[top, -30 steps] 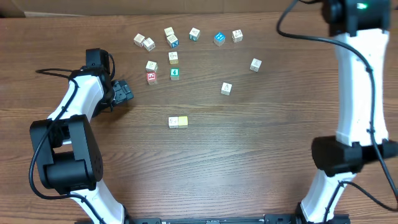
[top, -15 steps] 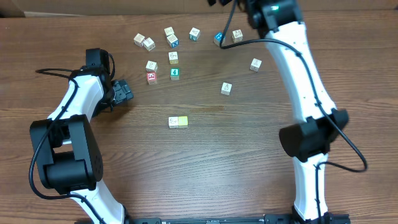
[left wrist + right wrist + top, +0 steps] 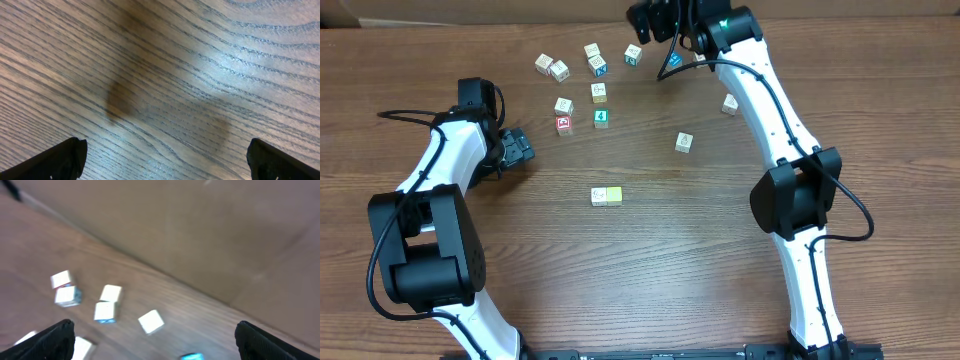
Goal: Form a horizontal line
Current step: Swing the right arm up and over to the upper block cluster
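Lettering on scattered blocks (image 3: 601, 118) illegibly small; left hand (image 3: 167, 157) and right hand (image 3: 162, 342) both wide apart, empty.

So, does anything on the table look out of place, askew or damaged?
Nothing looks damaged or spilled. The pair of blocks at mid-table sits side by side; the other blocks lie scattered near the far edge, several turned at angles.
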